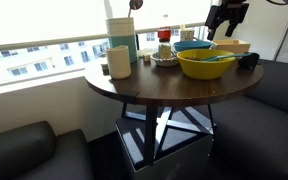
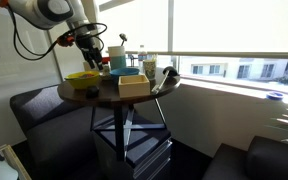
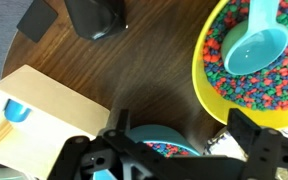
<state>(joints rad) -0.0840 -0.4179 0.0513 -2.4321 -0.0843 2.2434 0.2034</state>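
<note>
My gripper [image 3: 181, 140] is open, its two black fingers spread wide with nothing between them. It hangs above the table over a teal bowl [image 3: 156, 143] holding colourful beads, partly hidden by the gripper body. To the upper right sits a yellow bowl [image 3: 234, 75] full of the same beads, with a teal scoop [image 3: 254, 48] lying in it. In both exterior views the gripper [image 1: 224, 16] [image 2: 89, 48] is well above the bowls, the yellow bowl [image 1: 206, 66] [image 2: 81, 78] near the table edge and the blue bowl [image 1: 193, 46] behind it.
A wooden box [image 3: 39, 115] [image 2: 134, 86] [image 1: 232, 46] stands beside the teal bowl. Two black objects [image 3: 92, 16] lie farther off. On the round dark table [image 1: 144, 88] stand a tall canister [image 1: 121, 38], a cup [image 1: 119, 62] and small dishes. Sofas flank the table by the window.
</note>
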